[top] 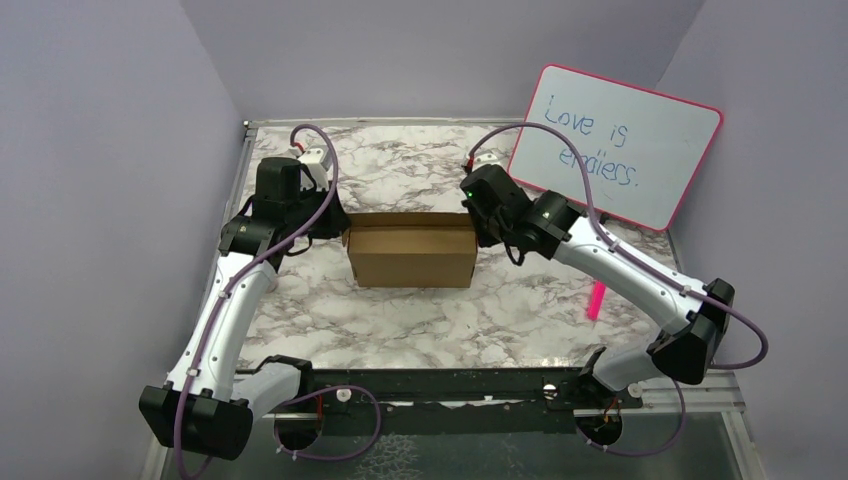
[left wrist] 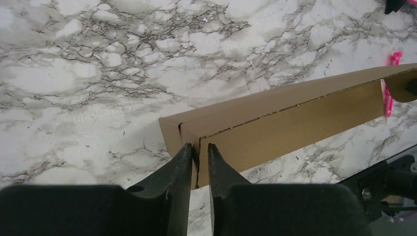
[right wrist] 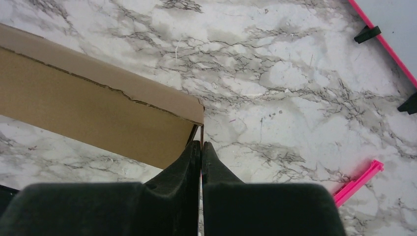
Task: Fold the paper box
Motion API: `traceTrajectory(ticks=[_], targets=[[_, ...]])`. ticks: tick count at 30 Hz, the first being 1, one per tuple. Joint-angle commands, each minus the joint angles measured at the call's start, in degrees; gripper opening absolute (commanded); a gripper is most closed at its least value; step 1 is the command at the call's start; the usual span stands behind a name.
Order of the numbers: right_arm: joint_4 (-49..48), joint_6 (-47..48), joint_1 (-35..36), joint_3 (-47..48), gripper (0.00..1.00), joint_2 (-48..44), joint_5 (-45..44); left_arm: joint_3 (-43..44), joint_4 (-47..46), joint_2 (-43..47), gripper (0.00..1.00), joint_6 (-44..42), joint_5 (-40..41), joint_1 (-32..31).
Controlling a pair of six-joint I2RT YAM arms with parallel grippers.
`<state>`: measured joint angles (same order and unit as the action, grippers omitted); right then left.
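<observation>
Lilac walls [top: 100, 150] close in a marble-patterned surface [top: 400, 320], with a whiteboard [top: 620, 140] leaning at its far right. In the middle sits the box [top: 412, 260], plain brown, shallow, open on top. My left hand [left wrist: 199, 147] pinches its left end wall; my right hand [right wrist: 201, 144] is clamped on the right end.

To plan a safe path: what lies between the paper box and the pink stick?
Only bare marble table, seen in the right wrist view.
</observation>
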<state>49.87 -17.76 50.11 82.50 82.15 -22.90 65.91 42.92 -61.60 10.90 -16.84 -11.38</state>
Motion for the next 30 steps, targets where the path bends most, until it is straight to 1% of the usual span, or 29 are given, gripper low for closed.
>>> traceTrajectory(ticks=[1,7,15,25,30], targets=[[3.24,-8.00,-0.10,3.91,0.06,2.81,-1.92,0.06,-2.03,1.15,0.19,3.77,0.41,-0.25],[6.38,-13.94,-0.10,6.49,0.06,4.87,-2.45,-0.88,-3.69,2.01,0.19,5.72,0.75,-0.27],[7.60,-19.75,-0.10,7.97,0.07,4.60,-3.92,-1.52,-4.23,2.35,0.20,7.58,0.80,-0.30],[6.86,-24.02,-0.11,7.01,0.07,3.79,-5.12,-2.91,-5.54,2.89,0.20,8.95,0.08,-0.30],[5.67,-23.99,-0.10,5.28,0.06,3.86,-5.30,-3.37,-6.20,3.13,0.20,9.53,-0.21,-0.26]])
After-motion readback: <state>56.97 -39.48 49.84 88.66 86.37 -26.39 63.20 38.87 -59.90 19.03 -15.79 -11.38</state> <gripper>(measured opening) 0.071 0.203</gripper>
